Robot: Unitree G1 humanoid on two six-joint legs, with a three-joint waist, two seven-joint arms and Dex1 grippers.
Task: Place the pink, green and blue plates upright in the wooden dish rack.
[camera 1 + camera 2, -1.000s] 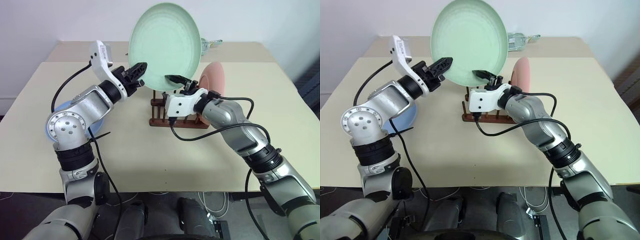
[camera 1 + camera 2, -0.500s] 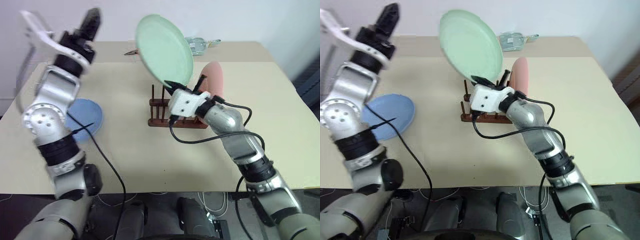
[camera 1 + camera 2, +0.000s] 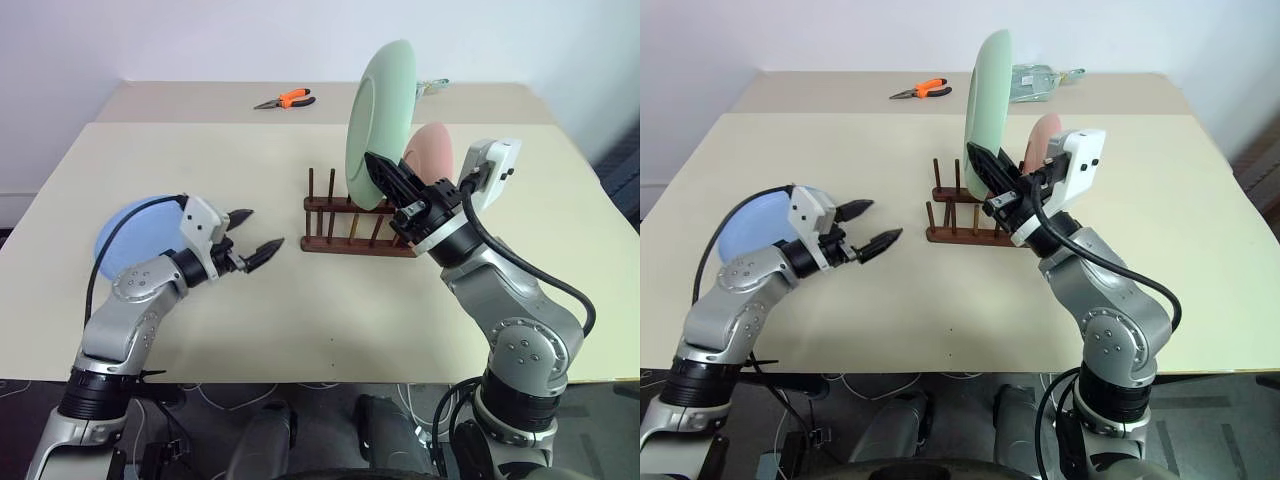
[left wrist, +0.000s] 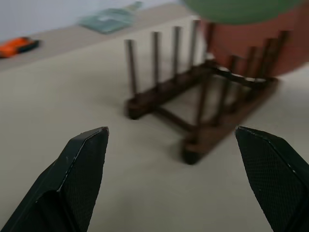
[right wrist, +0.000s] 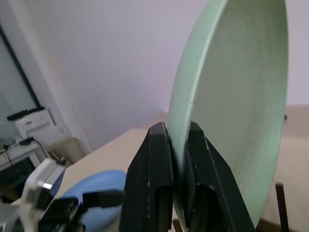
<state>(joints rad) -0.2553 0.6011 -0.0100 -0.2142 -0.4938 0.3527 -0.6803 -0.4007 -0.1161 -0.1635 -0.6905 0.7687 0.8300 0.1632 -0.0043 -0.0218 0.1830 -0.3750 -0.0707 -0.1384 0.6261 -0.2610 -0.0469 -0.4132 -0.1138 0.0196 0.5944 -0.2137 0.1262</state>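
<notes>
The right claw (image 3: 392,186) is clamped on the lower rim of the green plate (image 3: 378,120), holding it on edge above the wooden dish rack (image 3: 355,228), its bottom just over the pegs. The left claw (image 3: 256,236) hangs spread wide and empty over the worktop (image 3: 300,300), between the rack and the blue plate (image 3: 135,232), which lies flat near the worktop's left edge. The pink plate (image 3: 432,152) already stands upright at the rack's far right end; the other slots look free.

The grip is a narrow pinch low on a tall plate, so I judge it could swing or slip as it comes down. Lowered off line, its rim may land on a peg or knock the pink plate. The rack is narrow and could tip or slide if pushed sideways.
</notes>
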